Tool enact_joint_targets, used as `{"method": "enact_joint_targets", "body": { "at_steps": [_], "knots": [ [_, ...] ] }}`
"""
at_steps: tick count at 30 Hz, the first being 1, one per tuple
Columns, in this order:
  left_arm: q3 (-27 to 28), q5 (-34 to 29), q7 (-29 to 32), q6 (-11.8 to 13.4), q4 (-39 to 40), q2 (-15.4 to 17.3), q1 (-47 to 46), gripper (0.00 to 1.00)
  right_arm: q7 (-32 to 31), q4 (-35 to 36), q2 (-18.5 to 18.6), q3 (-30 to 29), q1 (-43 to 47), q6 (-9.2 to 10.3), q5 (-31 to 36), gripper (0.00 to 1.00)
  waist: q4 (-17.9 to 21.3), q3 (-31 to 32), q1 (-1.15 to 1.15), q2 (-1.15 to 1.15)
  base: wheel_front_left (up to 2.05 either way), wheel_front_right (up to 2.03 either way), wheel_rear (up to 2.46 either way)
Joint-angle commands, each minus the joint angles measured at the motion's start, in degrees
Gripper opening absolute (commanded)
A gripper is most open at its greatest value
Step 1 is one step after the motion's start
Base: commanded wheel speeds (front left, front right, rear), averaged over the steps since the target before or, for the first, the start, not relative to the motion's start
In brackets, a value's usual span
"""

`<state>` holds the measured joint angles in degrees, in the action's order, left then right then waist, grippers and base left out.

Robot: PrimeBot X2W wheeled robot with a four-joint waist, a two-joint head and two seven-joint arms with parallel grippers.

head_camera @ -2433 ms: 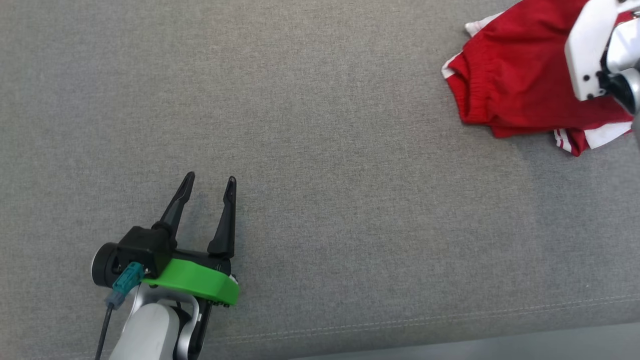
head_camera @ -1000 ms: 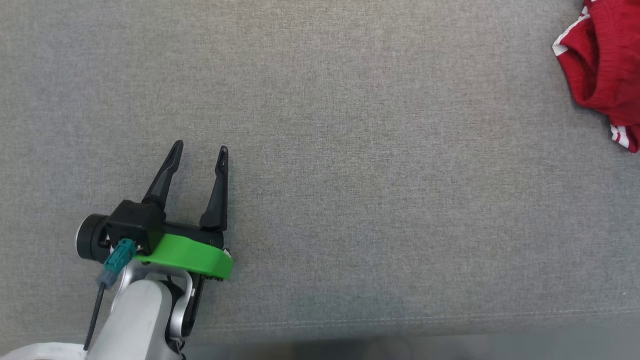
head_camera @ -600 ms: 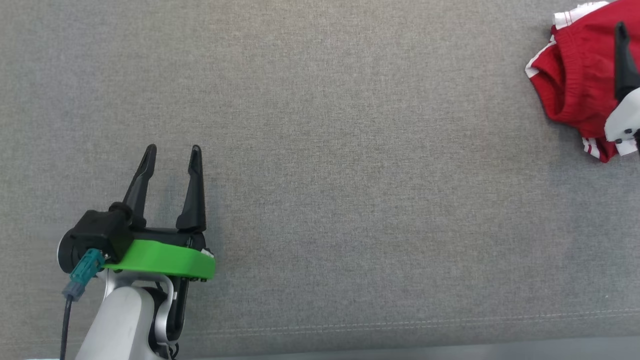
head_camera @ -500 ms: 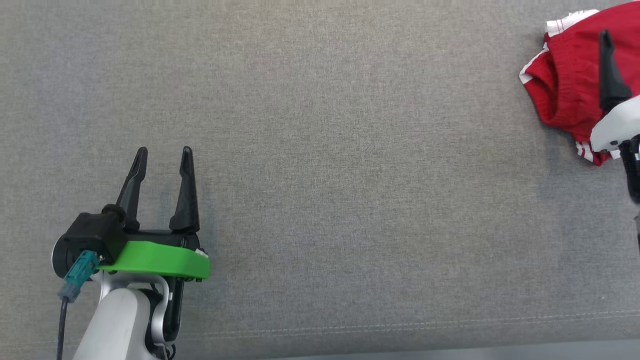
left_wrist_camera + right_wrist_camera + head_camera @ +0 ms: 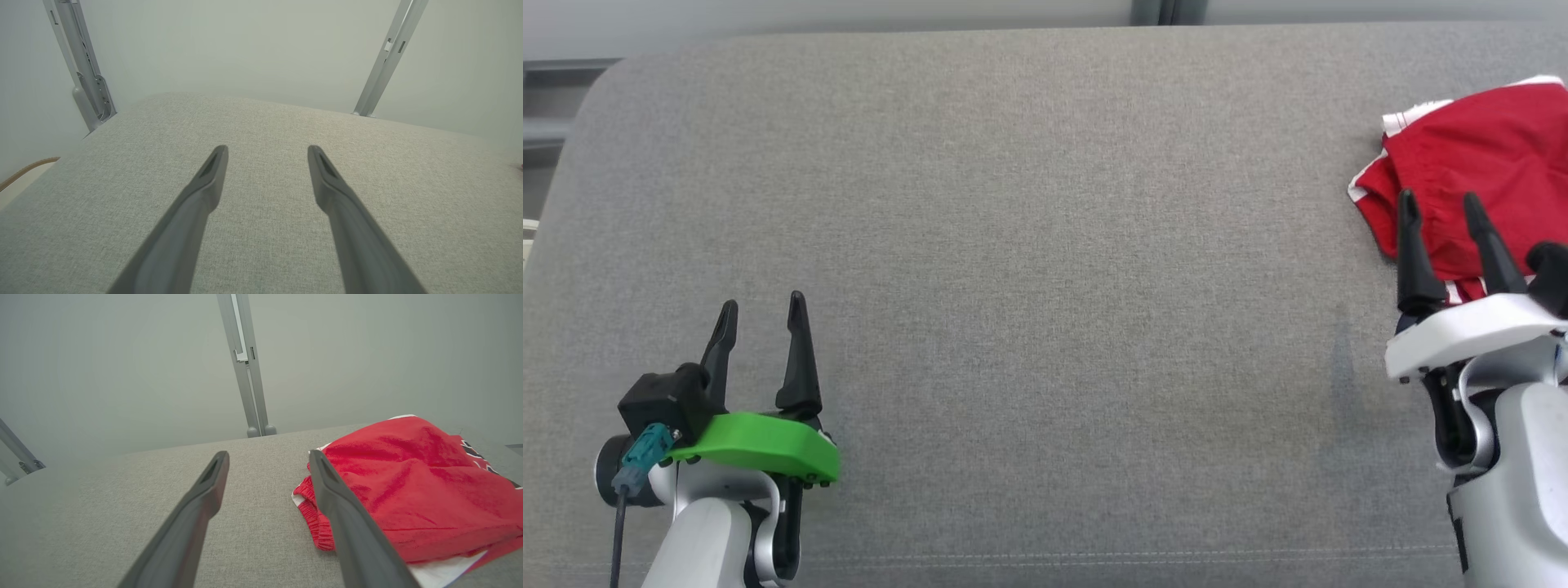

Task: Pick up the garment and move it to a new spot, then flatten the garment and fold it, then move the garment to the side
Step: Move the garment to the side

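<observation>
The red garment [image 5: 1478,175] with white trim lies folded in a heap at the far right of the grey cushion [image 5: 1045,245]. In the right wrist view the garment [image 5: 408,486] sits right of my fingers, its elastic hem toward them. My right gripper [image 5: 1441,208] stands open at the lower right, fingertips over the garment's near edge, nothing between them. My left gripper [image 5: 761,317] is open at the lower left, well apart from the cloth. In the left wrist view the left gripper [image 5: 267,153] hovers over bare fabric.
The cushion's rounded back corner [image 5: 605,73] and pale wall lie beyond. Grey metal posts [image 5: 88,81] [image 5: 245,375] stand behind the cushion. A stitched seam [image 5: 1094,557] runs along the front edge. Bare cushion spans the middle between both arms.
The head camera has tilted up, bringing the cushion's back edge into view. My right gripper has drawn back off the garment to its near edge. The garment lies released.
</observation>
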<state>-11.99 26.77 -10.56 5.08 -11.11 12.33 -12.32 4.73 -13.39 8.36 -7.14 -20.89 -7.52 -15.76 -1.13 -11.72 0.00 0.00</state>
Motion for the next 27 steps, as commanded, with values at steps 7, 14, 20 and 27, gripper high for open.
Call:
{"method": "enact_joint_targets", "body": {
  "at_steps": [7,14,20,27],
  "knots": [
    [-0.4,1.01,1.22,-0.53,-3.11,0.95,1.73,1.0,-1.32,4.57,-4.51,0.66,7.63,0.06,0.42,1.0,-2.56,6.31,0.0,0.0,0.0,0.0,0.0],
    [-0.64,1.8,0.63,-0.89,-4.82,1.05,3.85,1.0,-0.66,5.66,-5.4,2.4,13.49,0.05,-0.74,1.0,-3.07,8.97,0.0,0.0,0.0,0.0,0.0],
    [-0.99,1.65,-0.13,-1.0,-5.77,1.36,5.18,1.0,1.28,3.64,-5.41,4.26,16.44,0.05,-0.88,1.0,-3.17,10.07,0.0,0.0,0.0,0.0,0.0],
    [-1.69,1.42,-1.19,-1.68,-6.38,1.62,6.53,1.0,3.52,1.76,-5.38,5.35,18.37,0.05,1.08,1.0,-2.62,11.09,0.0,0.0,0.0,0.0,0.0]
  ]
}}
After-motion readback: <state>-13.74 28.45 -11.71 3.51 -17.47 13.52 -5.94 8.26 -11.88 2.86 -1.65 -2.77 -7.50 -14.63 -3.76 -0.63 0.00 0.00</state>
